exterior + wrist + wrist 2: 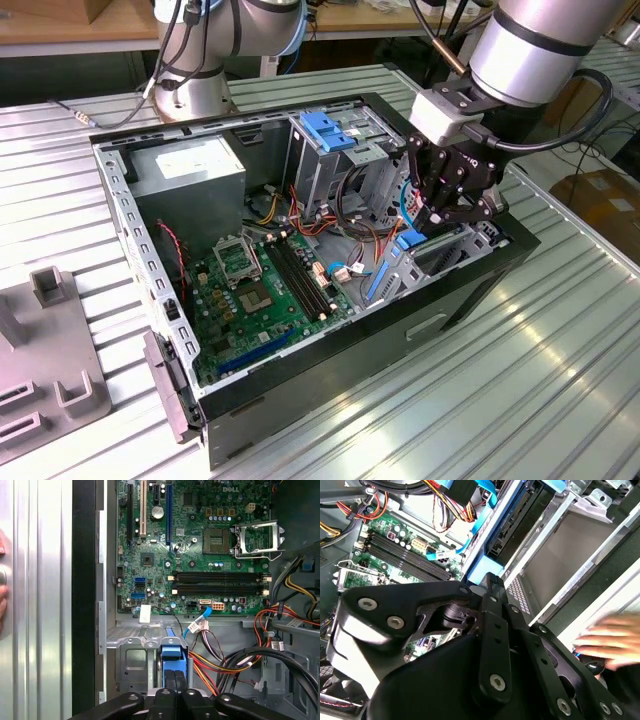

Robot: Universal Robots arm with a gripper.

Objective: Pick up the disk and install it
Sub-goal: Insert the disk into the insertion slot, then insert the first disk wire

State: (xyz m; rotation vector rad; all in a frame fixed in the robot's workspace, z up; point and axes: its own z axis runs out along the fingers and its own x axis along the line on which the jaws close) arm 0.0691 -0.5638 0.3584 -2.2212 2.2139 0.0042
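We saw the black end effector (172, 680) clenched on the blue end tab of the flat silver-grey metal disk (172, 654), which stood on edge at its fingertips (167, 686) inside the grey metal drive bay (131, 661), and judged it stiff, fairly heavy, shock-fragile, best held by that tab.

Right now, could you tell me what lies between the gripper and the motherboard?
In the first wrist view: the blue-framed disk right by the gripper, then the metal bay and a light-blue cable before the motherboard.
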